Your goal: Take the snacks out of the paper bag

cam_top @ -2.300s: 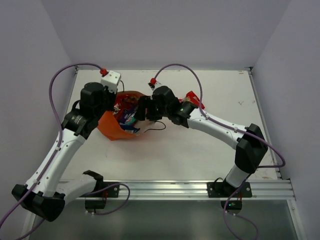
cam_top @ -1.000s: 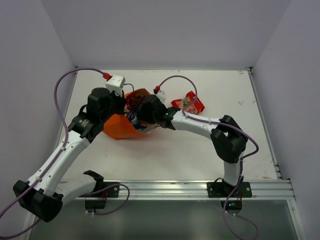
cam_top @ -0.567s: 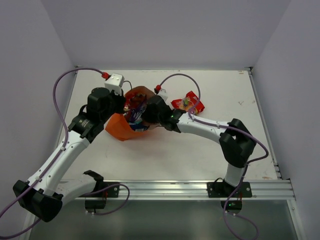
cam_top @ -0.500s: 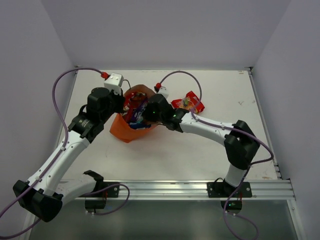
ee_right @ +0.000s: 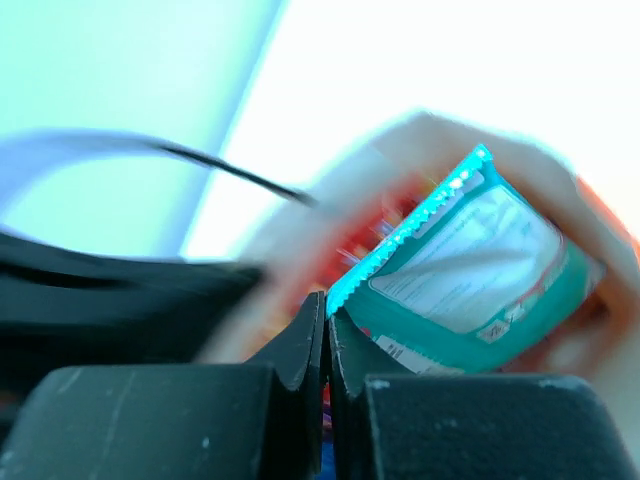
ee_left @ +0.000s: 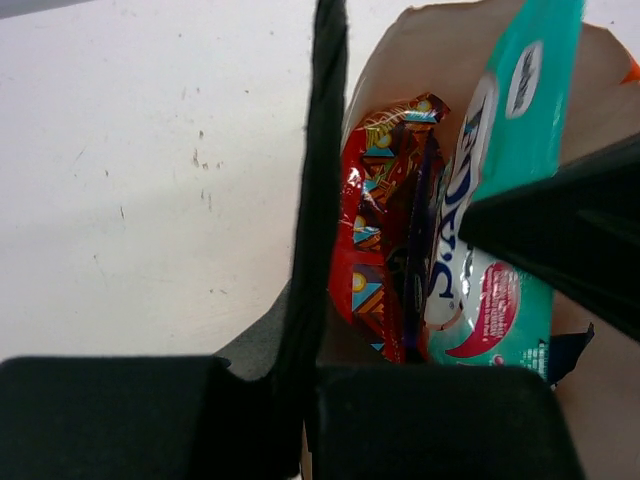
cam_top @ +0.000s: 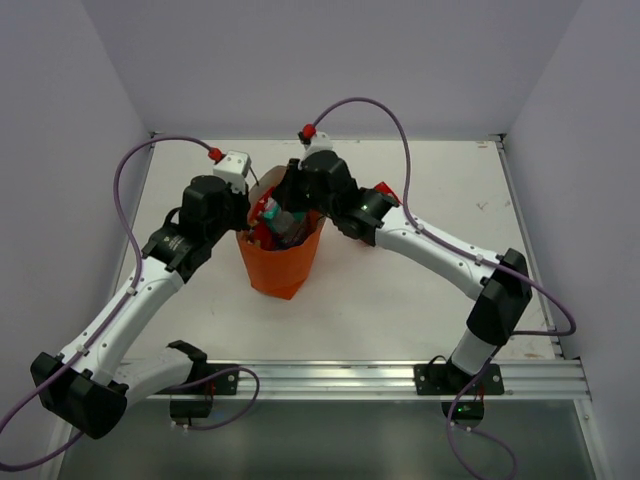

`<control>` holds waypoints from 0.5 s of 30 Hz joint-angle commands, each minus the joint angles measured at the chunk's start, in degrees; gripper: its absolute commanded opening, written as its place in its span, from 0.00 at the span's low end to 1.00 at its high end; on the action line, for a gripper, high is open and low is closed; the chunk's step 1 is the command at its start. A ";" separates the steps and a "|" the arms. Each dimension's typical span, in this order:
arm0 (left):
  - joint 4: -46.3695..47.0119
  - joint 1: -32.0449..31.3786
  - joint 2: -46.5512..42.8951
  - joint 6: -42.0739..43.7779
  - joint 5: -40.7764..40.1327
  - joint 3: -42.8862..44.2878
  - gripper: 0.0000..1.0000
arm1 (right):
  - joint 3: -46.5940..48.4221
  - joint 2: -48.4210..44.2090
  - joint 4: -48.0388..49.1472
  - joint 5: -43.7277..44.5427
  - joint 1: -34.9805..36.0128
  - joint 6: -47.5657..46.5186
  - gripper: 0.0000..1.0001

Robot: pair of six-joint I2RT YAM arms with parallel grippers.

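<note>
The orange paper bag (cam_top: 283, 262) stands upright at mid-table with its mouth up. My left gripper (cam_top: 250, 210) is shut on the bag's left wall (ee_left: 322, 150) at the rim. Inside the bag, the left wrist view shows a red snack packet (ee_left: 372, 250), a purple edge (ee_left: 420, 240) and a teal packet (ee_left: 505, 190). My right gripper (cam_top: 289, 204) reaches into the mouth from the right, shut (ee_right: 327, 318) on the serrated corner of the teal packet (ee_right: 470, 270). Another red snack (cam_top: 385, 191) lies on the table, mostly hidden behind the right arm.
The white table (cam_top: 400, 300) is bounded by pale walls at the back and sides and a metal rail (cam_top: 330, 378) at the near edge. Purple cables (cam_top: 370, 105) loop above both wrists.
The bag went from lying tilted on its side to standing upright. The right gripper closed on the teal packet in the bag's mouth and rose towards the back; the left kept hold of the rim.
</note>
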 commanded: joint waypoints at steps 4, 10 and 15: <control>5.04 -0.17 -1.42 0.29 -0.71 4.19 0.00 | 10.12 -1.89 2.34 -1.88 0.06 -5.04 0.00; 4.34 -0.08 -0.28 0.64 -6.68 5.69 0.00 | 10.22 -7.94 0.41 -4.07 -1.86 -7.50 0.00; 3.55 0.79 1.12 2.39 -10.20 7.53 0.00 | 7.32 -18.99 -1.53 -7.59 -8.27 -8.73 0.00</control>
